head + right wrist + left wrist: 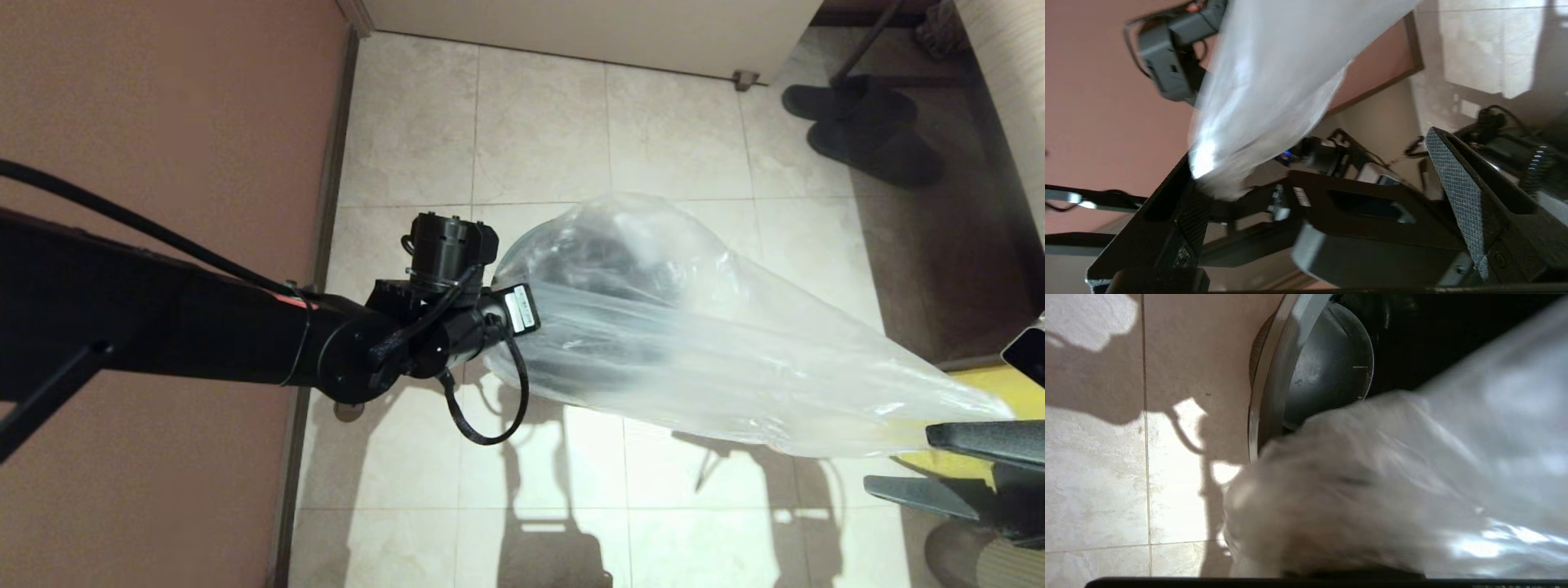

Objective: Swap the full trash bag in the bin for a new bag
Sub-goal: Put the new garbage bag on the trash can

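Observation:
The new bag (pixel 694 359) is stretched in the air, wide at my left gripper (pixel 502 322) and tapering down to my right one. The left gripper sits just above the bin's edge, shut on the bag's wide end; the bunched plastic (pixel 1351 498) hides its fingers. The bin (pixel 604 261) shows darkly through the plastic below. The left wrist view catches its grey rim (pixel 1265 375) and shiny bottom (pixel 1331 363). My right gripper (pixel 898 459) stands open at the lower right, and the bag's narrow end (pixel 1229 171) lies against one finger (pixel 1188 220).
A brown wall (pixel 163 122) runs close along the left. A pair of dark slippers (pixel 865 131) lies at the far right. An opaque yellow bag (pixel 992 388) sits behind the right gripper. Beige floor tiles (pixel 555 122) lie beyond the bin.

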Tool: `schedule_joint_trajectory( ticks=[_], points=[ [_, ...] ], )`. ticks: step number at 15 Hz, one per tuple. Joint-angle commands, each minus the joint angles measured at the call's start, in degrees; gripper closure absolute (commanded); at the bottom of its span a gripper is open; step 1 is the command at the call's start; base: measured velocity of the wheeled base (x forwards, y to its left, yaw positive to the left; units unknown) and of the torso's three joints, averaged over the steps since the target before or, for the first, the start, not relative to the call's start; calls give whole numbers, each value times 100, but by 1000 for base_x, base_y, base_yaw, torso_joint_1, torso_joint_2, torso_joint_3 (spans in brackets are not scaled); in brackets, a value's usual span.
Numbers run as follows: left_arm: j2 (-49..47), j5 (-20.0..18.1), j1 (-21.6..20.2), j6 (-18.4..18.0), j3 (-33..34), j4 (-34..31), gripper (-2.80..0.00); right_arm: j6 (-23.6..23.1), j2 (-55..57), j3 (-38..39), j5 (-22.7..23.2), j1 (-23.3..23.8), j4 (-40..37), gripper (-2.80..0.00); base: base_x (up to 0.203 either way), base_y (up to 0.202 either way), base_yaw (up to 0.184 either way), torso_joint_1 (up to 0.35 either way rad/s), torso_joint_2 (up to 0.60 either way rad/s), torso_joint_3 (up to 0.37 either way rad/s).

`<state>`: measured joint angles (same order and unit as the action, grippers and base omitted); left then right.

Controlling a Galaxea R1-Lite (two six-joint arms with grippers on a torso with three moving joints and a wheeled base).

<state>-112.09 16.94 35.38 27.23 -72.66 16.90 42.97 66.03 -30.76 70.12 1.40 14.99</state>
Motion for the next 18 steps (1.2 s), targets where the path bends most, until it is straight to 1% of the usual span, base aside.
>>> schedule_joint_trajectory(
  ticks=[1, 5, 6, 8, 10, 11, 14, 16, 17, 18],
  points=[
    [-14, 11, 12, 10, 6, 6, 0, 687, -319, 15, 53, 0, 435, -280, 0, 0, 0, 0, 0, 0],
    [30, 11, 38, 3, -3, -11, 0, 1622, -438, 0, 26, 14, 1368, -280, 0, 0, 0, 0, 0, 0],
    [78, 11, 76, 1, -3, -19, 0, 1713, -441, 7, 12, 55, 1442, -280, 0, 0, 0, 0, 0, 0],
    [253, 12, 154, -4, -27, -105, 0, 1741, -449, 0, -3, 197, 1445, -280, 0, 0, 0, 0, 0, 0],
    [480, 15, 320, -2, -184, -378, 0, 1870, -486, -17, -174, 273, 1428, -280, 0, 0, 0, 0, 0, 0],
    [597, 16, 406, 1, -244, -527, 0, 2075, -491, -62, -280, 286, 1435, -280, 0, 0, 0, 0, 0, 0],
    [958, 11, 703, -45, -262, -1064, 0, 2199, -748, -138, -386, 363, 1399, -280, 0, 0, 0, 0, 0, 0],
    [1276, -16, 786, -61, -313, -1348, 0, 2269, -977, -271, -413, 405, 1279, -280, 0, 0, 0, 0, 0, 0],
    [1480, -72, 837, -74, -370, -1501, 0, 2292, -1029, -346, -419, 515, 1151, -280, 0, 0, 0, 0, 0, 0],
    [1726, -199, 895, -81, -397, -1690, 0, 2382, -1060, -500, -431, 649, 851, -280, 0, 0, 0, 0, 0, 0]
  ],
)
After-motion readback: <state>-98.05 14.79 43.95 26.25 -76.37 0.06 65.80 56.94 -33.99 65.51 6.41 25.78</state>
